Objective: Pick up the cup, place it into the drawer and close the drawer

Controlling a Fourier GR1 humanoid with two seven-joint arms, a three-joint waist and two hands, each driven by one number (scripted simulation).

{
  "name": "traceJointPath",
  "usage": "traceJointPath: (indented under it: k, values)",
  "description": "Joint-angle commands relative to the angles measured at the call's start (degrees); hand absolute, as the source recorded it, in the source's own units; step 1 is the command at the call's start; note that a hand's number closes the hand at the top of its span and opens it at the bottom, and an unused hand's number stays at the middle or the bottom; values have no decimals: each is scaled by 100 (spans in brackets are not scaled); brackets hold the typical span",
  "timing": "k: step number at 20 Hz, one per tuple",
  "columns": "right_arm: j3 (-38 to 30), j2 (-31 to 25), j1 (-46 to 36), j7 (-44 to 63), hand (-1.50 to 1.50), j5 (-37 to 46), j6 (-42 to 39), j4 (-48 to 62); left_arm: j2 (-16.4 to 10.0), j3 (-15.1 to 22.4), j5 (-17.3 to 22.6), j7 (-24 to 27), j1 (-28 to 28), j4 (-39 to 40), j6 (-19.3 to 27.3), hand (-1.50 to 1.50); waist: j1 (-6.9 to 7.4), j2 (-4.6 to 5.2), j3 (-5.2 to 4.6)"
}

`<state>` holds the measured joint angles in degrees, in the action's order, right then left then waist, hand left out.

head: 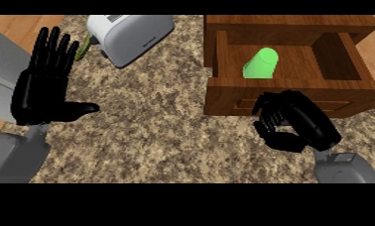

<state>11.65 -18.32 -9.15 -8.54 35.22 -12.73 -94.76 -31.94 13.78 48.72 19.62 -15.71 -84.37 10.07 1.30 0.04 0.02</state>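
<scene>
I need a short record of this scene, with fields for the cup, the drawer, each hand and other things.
cup: green, inside the drawer
drawer: wooden, open
right hand: fingers curled, holding nothing, at the drawer's front
left hand: open, resting at the view's left
other: toaster on the counter

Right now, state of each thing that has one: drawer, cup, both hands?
drawer: open, pulled out toward the robot.
cup: inside the drawer, left part, held by neither hand.
right hand: fingers curled, holding nothing, at the drawer's front.
left hand: open, resting at the view's left.
</scene>
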Motion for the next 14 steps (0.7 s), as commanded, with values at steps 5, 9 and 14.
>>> traceJointPath:
  k: [5, 9, 14]
  values:
    - [263, 441, -743, -544, -150, 1033, 779, 2284, 77, -342, -225, 275, 665, 18, -593, -150, -42, 16, 0]
    - [-5, 487, -1326, -1079, -150, 1187, 1097, 3581, 144, -566, -269, 260, 698, 278, -914, -150, -55, 21, 1]
    - [-404, 727, -2213, -1216, -150, 1213, 1178, 4808, 200, -956, -294, 203, 1057, 100, -1265, -150, -51, 15, 1]
